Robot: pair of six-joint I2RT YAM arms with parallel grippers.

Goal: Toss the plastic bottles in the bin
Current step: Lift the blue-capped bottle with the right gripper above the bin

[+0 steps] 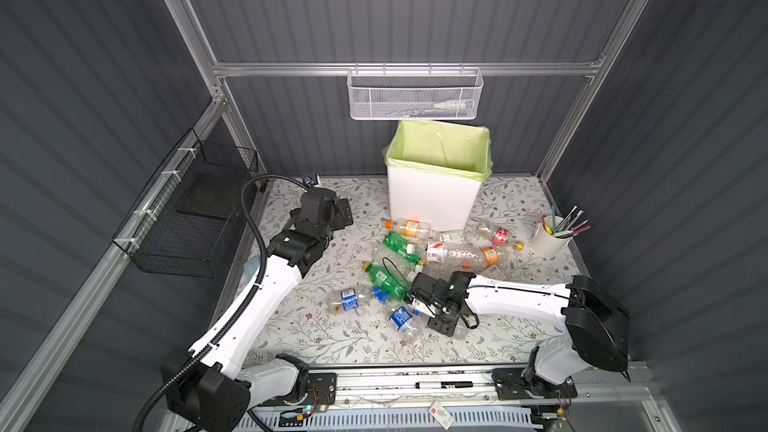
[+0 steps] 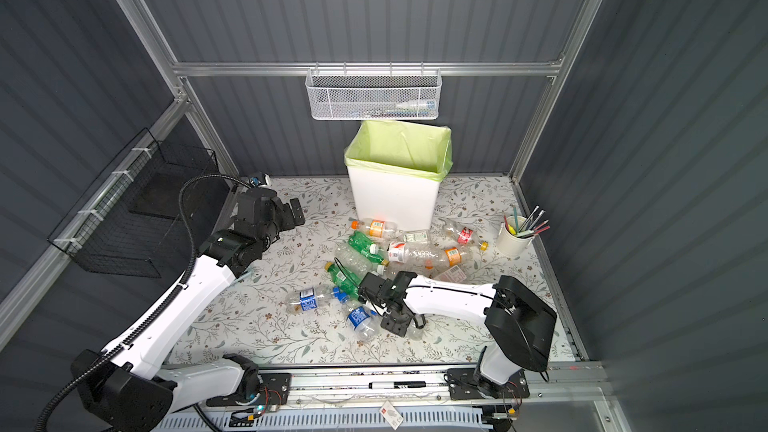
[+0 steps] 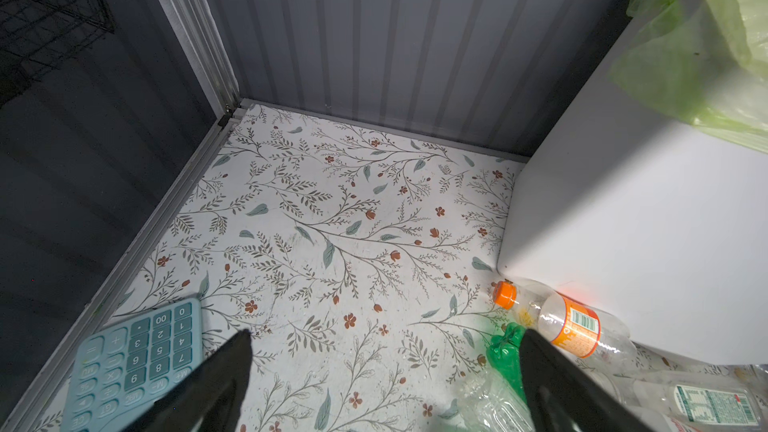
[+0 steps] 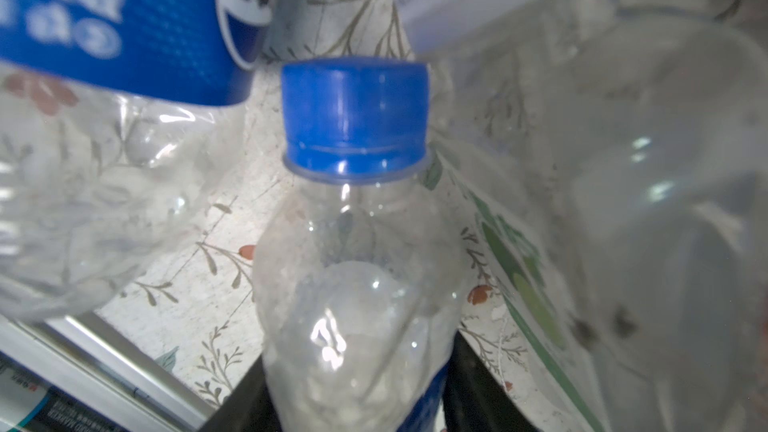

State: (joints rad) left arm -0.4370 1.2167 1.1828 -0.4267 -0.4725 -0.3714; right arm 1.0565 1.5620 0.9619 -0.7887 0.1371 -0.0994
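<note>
The floral table (image 1: 316,326) carried the bin (image 1: 432,201) upright at its far edge, with the plastic bottles (image 1: 453,253) strewn just in front of it. The left hand (image 3: 384,338) hung empty, fingers wide apart, over bare table beside a calculator (image 3: 137,363). The right hand (image 4: 357,361), low at the pile's near side, was pinched on a clear blue-capped bottle (image 4: 353,276).

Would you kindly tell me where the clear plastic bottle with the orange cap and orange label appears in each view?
In both top views: the orange-capped clear plastic bottle lies just before the tall white bin, mid-picture.
Left wrist view: bottle at the bin's base.
Right wrist view: not in it.
Shared landmark: the bin.
</note>
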